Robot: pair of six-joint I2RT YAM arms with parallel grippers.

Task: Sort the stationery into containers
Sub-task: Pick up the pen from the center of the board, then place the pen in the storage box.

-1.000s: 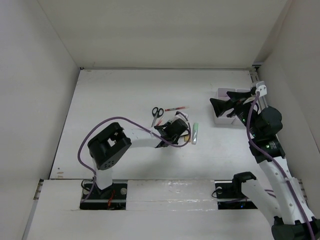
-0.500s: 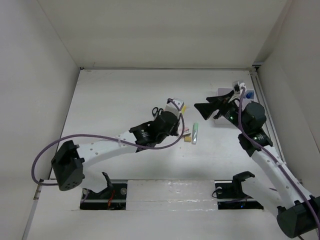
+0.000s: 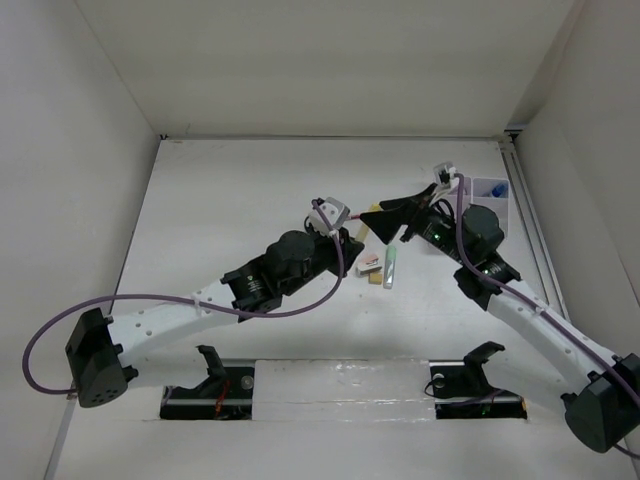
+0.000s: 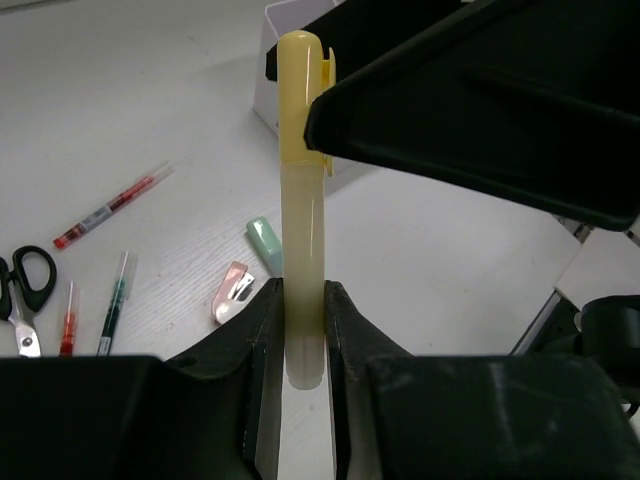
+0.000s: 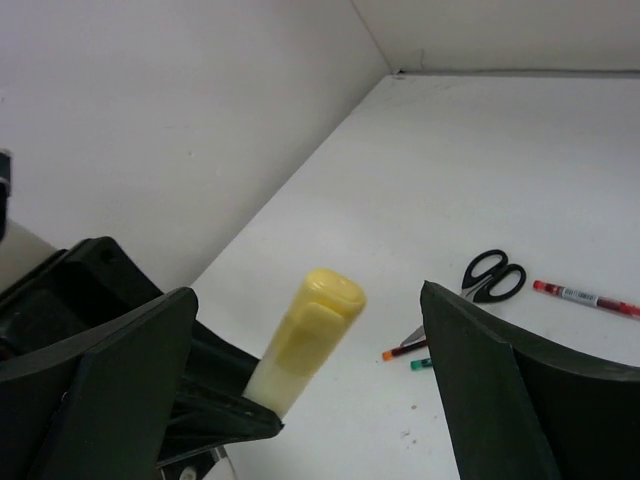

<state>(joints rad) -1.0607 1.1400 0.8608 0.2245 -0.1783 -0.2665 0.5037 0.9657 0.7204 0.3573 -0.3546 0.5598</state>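
A yellow marker stands upright with my left gripper shut on its lower end, lifted above the table. My right gripper is open, and its fingers flank the marker's cap without touching it. From above, the two grippers meet at mid-table, left and right. On the table lie the scissors, a red pen, two thin pens, a green marker and a pink-white eraser. The white container stands at the right.
A blue item sits in the container. My left arm stretches across the table's middle and hides the scissors from above. White walls close the table at the back and on both sides.
My left arm has stretched up and to the right with the yellow marker. My right gripper has swung left from the container, and its open fingers now stand on either side of the marker.
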